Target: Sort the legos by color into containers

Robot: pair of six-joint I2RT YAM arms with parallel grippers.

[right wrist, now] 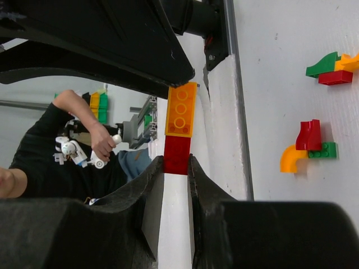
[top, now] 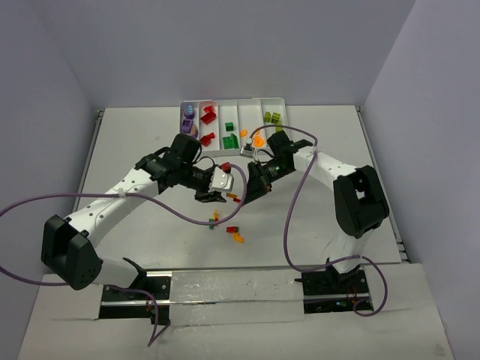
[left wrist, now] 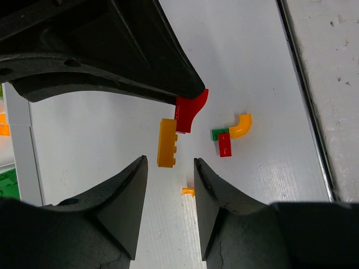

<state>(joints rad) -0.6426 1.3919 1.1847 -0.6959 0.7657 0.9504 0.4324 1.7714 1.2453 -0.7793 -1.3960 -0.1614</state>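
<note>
Right gripper (right wrist: 177,168) is clamped on a red brick (right wrist: 177,154) that is stuck end to end with an orange brick (right wrist: 180,109), the pair held over the middle of the bench (top: 135,142). Two colours joined cannot share a compartment, so I judge this hold is meant for pulling them apart. Left gripper (left wrist: 170,168) faces it from the left, narrowly parted, the orange brick just ahead of its tips; whether it touches is unclear. Loose pieces (top: 234,234) lie nearer. The white tray (top: 234,100) sits beyond, partly filled.
</note>
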